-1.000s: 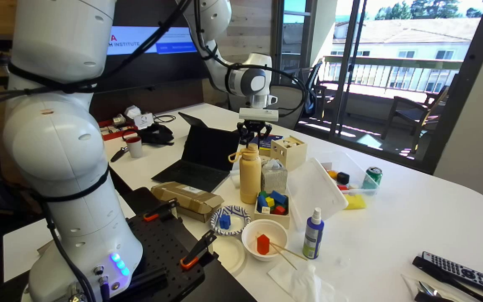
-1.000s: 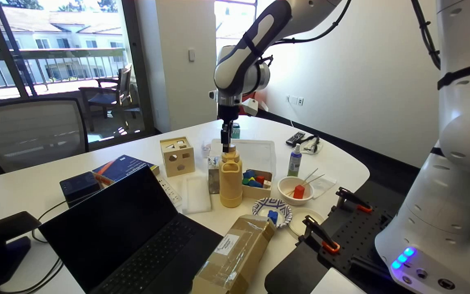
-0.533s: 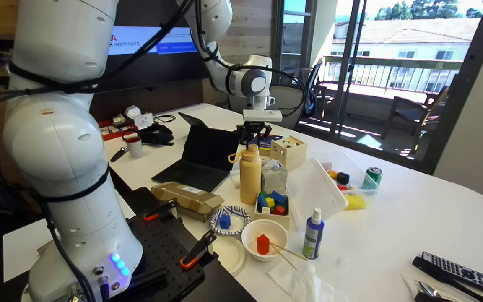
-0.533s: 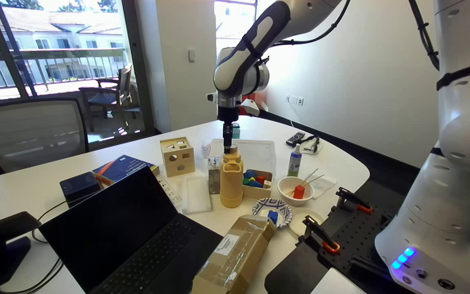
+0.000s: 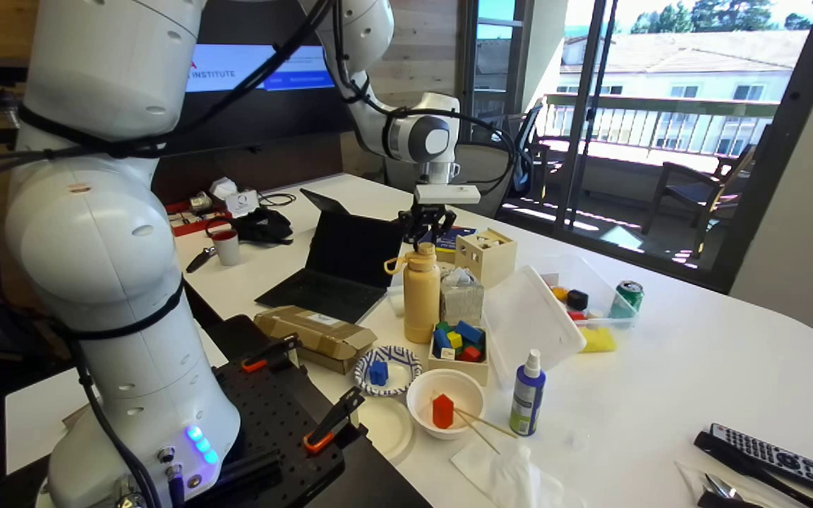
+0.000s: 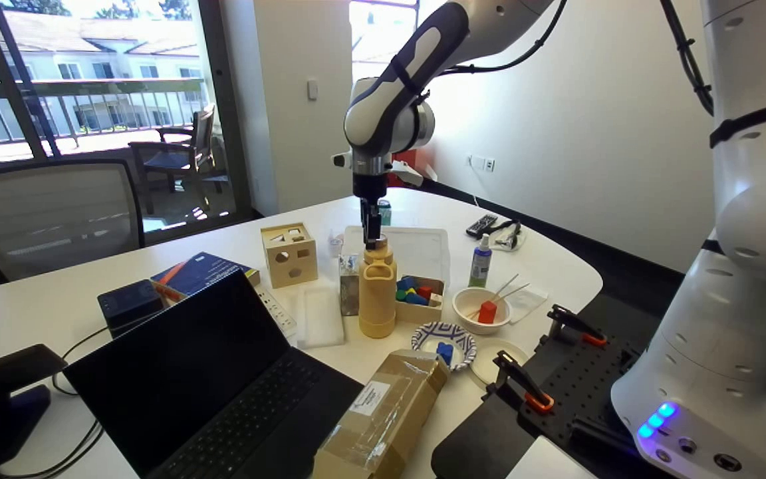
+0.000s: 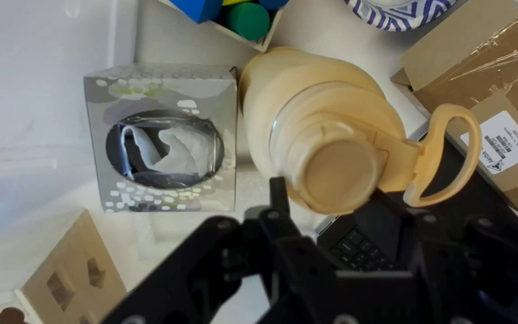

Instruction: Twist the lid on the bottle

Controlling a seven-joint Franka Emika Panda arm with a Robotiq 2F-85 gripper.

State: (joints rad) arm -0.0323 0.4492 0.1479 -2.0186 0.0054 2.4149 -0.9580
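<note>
Jaws closed, my gripper holds the lid atop the yellow bottle, upright on the worktop, left of a tissue box in an exterior view. The lid looks light, stiff, smooth; its sides seem the best hold.
</note>
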